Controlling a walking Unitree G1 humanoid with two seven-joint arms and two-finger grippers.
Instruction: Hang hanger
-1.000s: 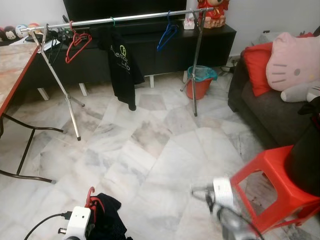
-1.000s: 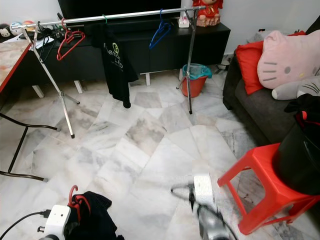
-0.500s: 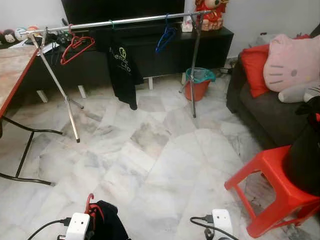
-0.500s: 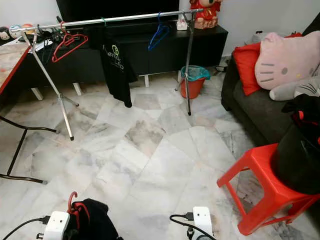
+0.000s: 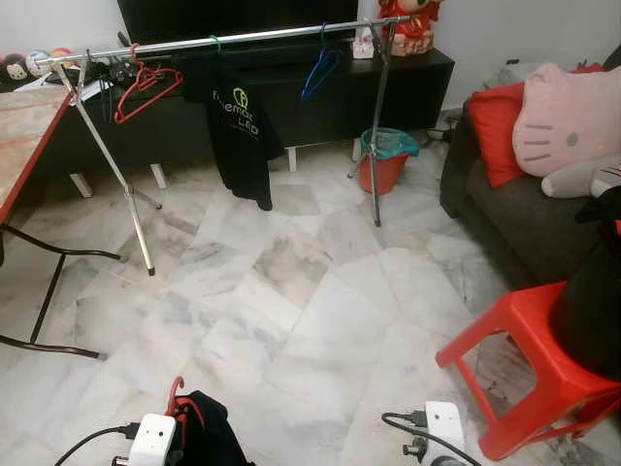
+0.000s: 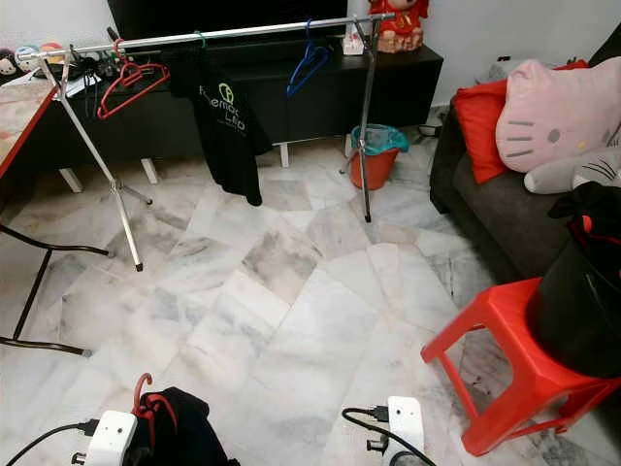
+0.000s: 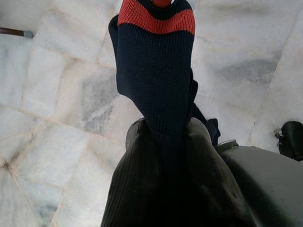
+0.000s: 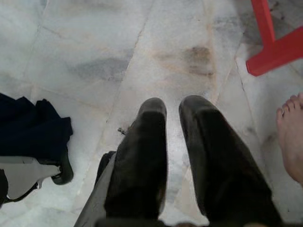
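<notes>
My left gripper (image 7: 165, 135) is shut on a dark navy garment (image 7: 156, 80) with a red band, low over the marble floor. In the eye views that garment (image 5: 209, 437) hangs on a red hanger whose hook (image 5: 175, 390) sticks up beside my left wrist. Across the room stands a silver clothes rail (image 5: 223, 39) carrying an empty red hanger (image 5: 146, 85), a black T-shirt (image 5: 243, 131) and a blue hanger (image 5: 320, 68). My right gripper (image 8: 173, 106) is low above the floor, its fingers (image 8: 142, 156) slightly apart with nothing between them.
A red plastic stool (image 5: 524, 354) with a dark bundle (image 5: 592, 311) on it stands close at the right, before a sofa (image 5: 500, 209) with cushions. A red bucket (image 5: 386, 163) sits by the rail's right leg. A folding table (image 5: 24, 136) is at left. A person's bare foot (image 8: 291, 137) is near my right gripper.
My right arm has dropped lower toward the bottom of the picture. The camera has shifted a little. My left gripper still holds the garment on its hanger.
</notes>
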